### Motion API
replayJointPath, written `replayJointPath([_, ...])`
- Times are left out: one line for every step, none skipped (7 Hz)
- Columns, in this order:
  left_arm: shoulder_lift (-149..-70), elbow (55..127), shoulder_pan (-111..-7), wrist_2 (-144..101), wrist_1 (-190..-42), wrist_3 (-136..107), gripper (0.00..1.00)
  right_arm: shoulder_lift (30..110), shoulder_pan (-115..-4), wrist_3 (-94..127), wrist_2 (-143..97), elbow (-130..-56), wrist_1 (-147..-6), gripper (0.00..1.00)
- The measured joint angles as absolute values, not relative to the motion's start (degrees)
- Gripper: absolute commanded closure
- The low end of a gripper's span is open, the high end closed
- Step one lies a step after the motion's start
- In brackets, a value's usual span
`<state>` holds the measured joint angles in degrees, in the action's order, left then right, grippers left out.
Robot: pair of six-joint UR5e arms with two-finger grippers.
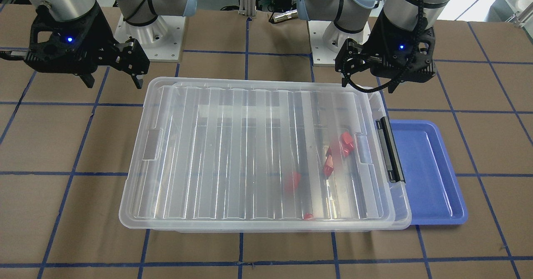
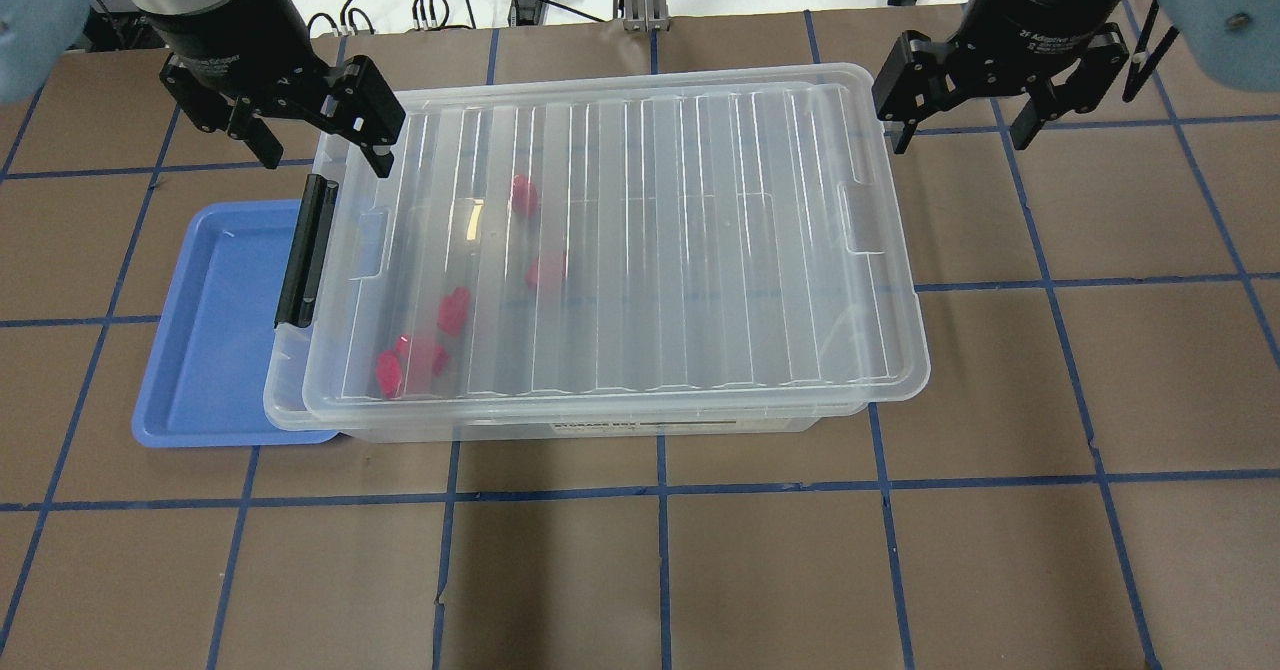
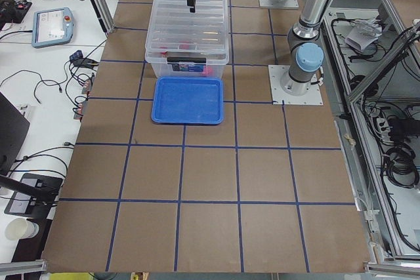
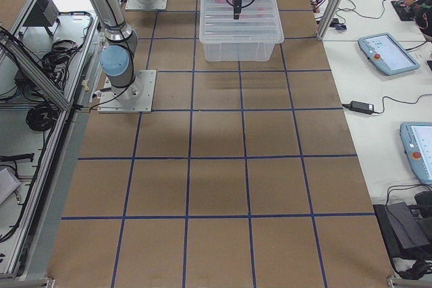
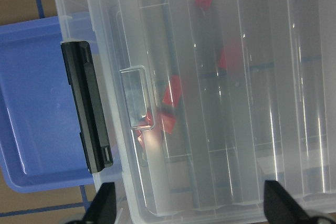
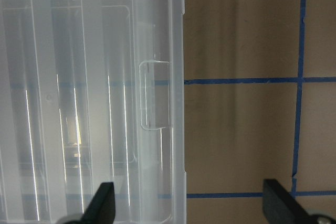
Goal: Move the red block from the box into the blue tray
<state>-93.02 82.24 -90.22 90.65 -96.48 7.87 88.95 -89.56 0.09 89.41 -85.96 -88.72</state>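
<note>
Looking down from overhead, we see the box point(image 2: 600, 428) lying mid-desk point(image 2: 660, 570) with its ribbed lid point(image 2: 700, 200) on. Through the lid we count five red blocks point(image 2: 453, 310), all inside the box and gathered in its 9 o'clock half, three of them clustered near the 8 o'clock corner. A black latch point(image 2: 303, 250) sits on that short side. The tray point(image 2: 215, 350) lies at 9 o'clock of the box, just beside it, and from this angle the box's rim covers its edge. The left fingers point(image 2: 372, 125) hang over the box's 10 o'clock corner, spread wide and pinching nothing. The right fingers point(image 2: 900, 110) hang just past the 2 o'clock corner, likewise spread and free.
</note>
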Motion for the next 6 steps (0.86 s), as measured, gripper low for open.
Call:
replayJointPath([-92.99, 82.15, -90.21, 90.72, -96.85, 7.83, 0.00, 88.95, -89.56, 0.09, 89.39, -85.96, -88.71, 0.00])
replayJointPath([-93.06, 81.96, -90.23, 90.86, -96.89, 7.87, 0.00, 88.95, -89.56, 0.09, 89.39, -85.96, -88.72, 0.00])
replayJointPath([-92.96, 81.88, -90.25, 90.98, -96.97, 7.94, 0.00, 88.95, -89.56, 0.09, 89.39, -85.96, -88.70, 0.00])
replayJointPath([-92.92, 81.80, -90.26, 90.94, -96.97, 8.21, 0.00, 88.94, -89.56, 0.09, 89.40, -85.96, -88.69, 0.00])
replayJointPath([-93.04, 81.77, -90.25, 90.80, -96.95, 8.58, 0.00, 88.93, -89.56, 0.04, 89.44, -85.98, -88.70, 0.00])
replayJointPath([-93.21, 81.71, -90.14, 90.78, -96.95, 8.79, 0.00, 88.86, -89.56, -0.11, 89.54, -86.14, -88.76, 0.00])
